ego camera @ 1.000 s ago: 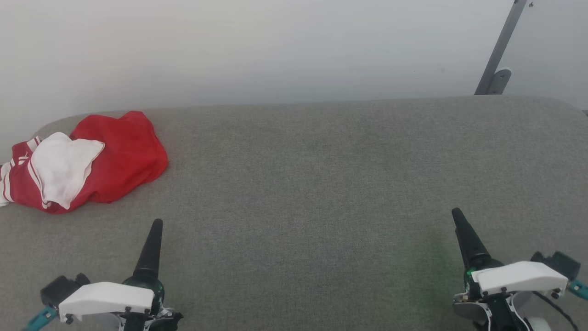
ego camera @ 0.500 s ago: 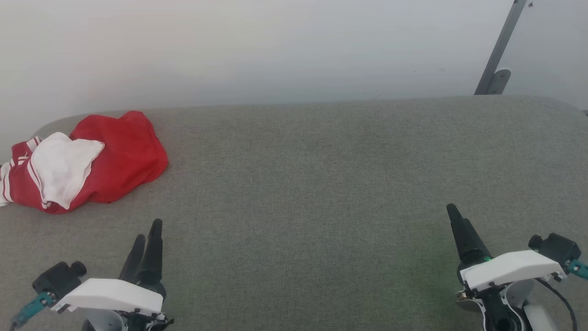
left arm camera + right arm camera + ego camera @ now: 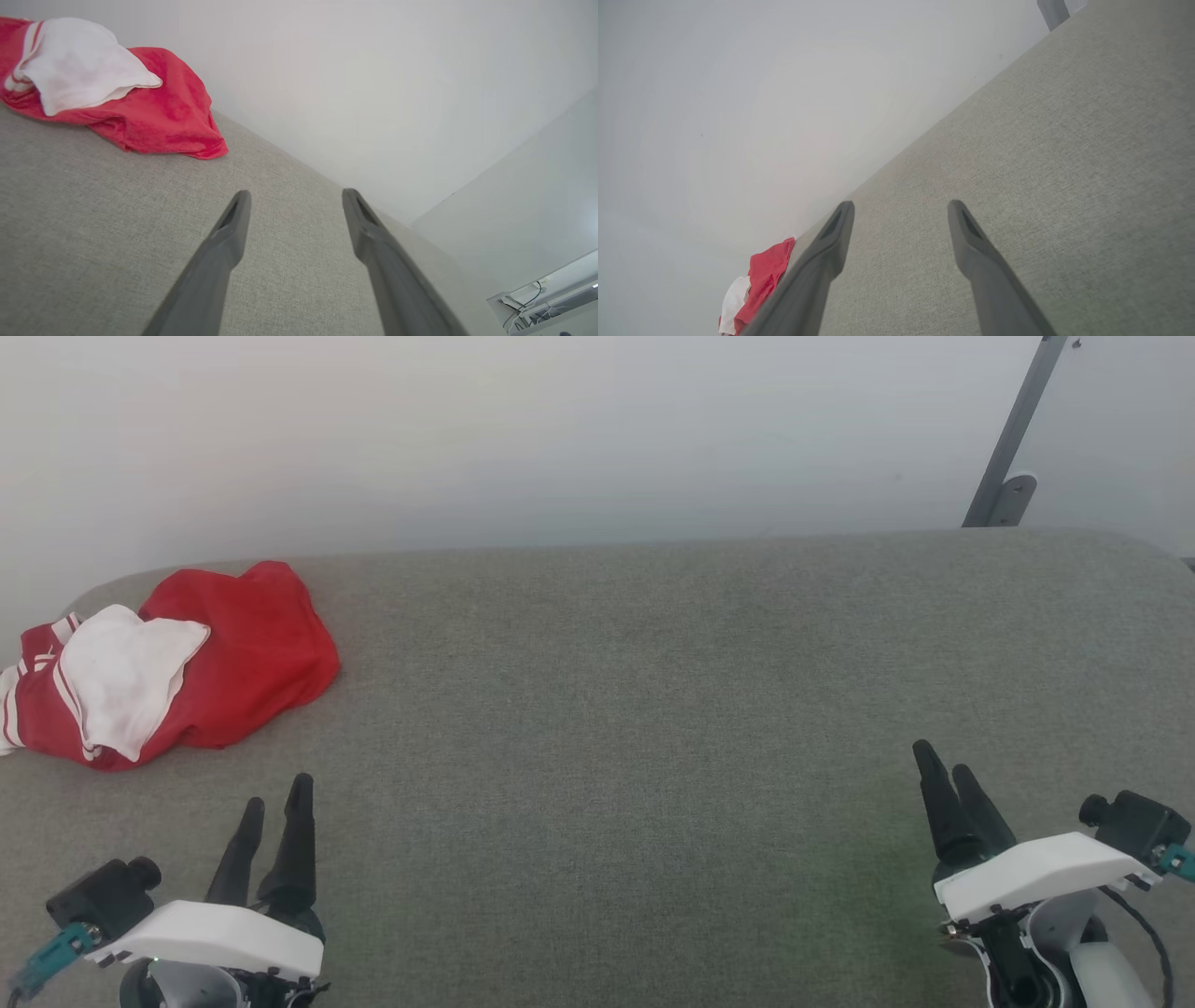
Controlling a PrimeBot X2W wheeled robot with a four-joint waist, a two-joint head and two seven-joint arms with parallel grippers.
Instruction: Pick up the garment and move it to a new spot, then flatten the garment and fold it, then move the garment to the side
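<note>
The garment (image 3: 177, 663) lies crumpled in a heap at the far left of the grey fabric table (image 3: 653, 709): red cloth with a white sleeve panel on top and red-and-white striped trim at its left edge. Its number print is hidden. In the left wrist view the garment (image 3: 154, 107) sits at the upper left, well beyond the fingers. My left gripper (image 3: 275, 798) is open at the lower left, short of the heap, with nothing between its fingers. Open and empty too, my right gripper (image 3: 945, 761) hovers at the lower right, far from the garment (image 3: 759, 275).
A pale wall runs behind the table's far edge. A grey metal bracket (image 3: 1013, 439) stands at the back right corner. The table's rounded left end lies just beyond the garment.
Both grippers have stayed open, their fingers now seen spread. Both arms have rolled clearly; the left has drifted a little left and the right a little up. The garment has not moved.
</note>
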